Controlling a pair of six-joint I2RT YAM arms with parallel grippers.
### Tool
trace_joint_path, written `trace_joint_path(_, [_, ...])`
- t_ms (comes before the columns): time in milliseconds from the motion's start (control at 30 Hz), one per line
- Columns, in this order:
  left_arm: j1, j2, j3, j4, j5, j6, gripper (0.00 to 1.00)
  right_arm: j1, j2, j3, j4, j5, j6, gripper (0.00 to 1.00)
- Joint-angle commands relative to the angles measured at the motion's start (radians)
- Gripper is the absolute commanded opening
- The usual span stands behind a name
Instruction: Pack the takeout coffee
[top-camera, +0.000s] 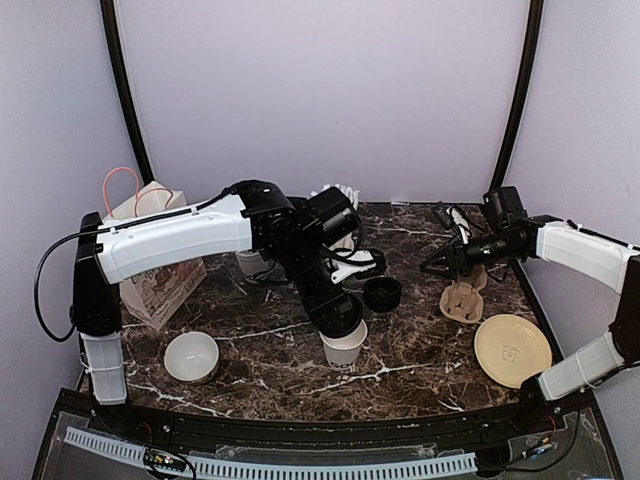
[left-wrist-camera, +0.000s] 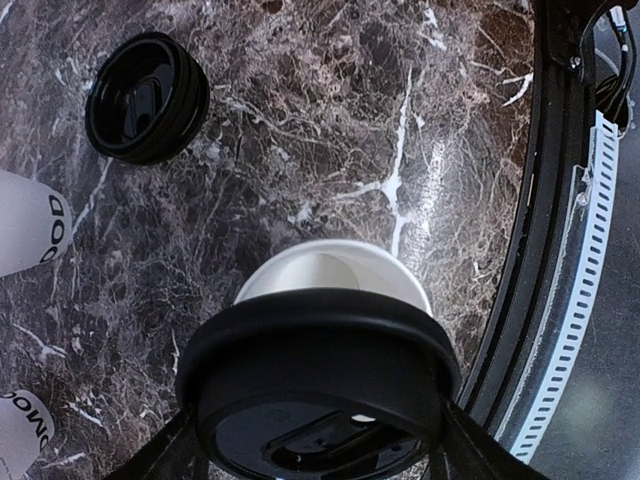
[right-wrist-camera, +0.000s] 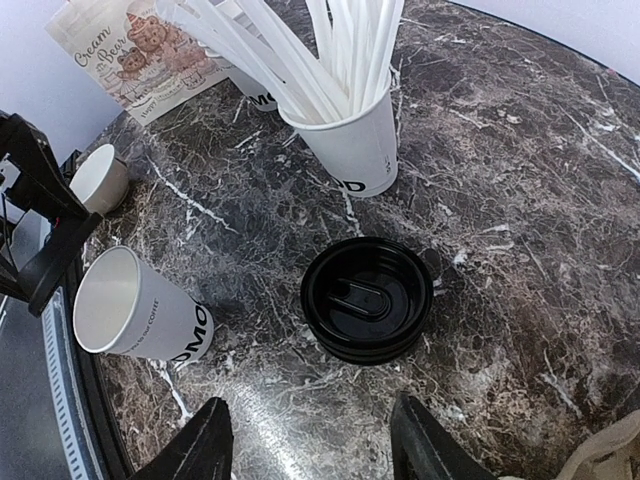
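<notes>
The black lid (left-wrist-camera: 320, 385) is clamped in the left gripper (left-wrist-camera: 318, 450) over the open cup (left-wrist-camera: 335, 272) — it is best centred, then pressed evenly.

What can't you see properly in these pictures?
- Top view: the left arm hides part of the held lid.
- Right wrist view: the straws hide most of the far cup.
- Top view: the print on the yellow plate is too small to read.
</notes>
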Motion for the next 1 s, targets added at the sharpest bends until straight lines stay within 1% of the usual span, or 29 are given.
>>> trace_joint_path(0, [-0.003, 0.014, 0.043, -0.085, 0.003, -0.013, 0.71, 0.005, -0.022, -0.004, 0.037, -0.028, -0.015, 0.54])
trace_joint_path(967, [-0.003, 0.101, 0.103, -0.101, 0.039, 0.002, 0.71, 0.010, -0.006, -0.020, 0.023, -0.039, -0.038, 0.54])
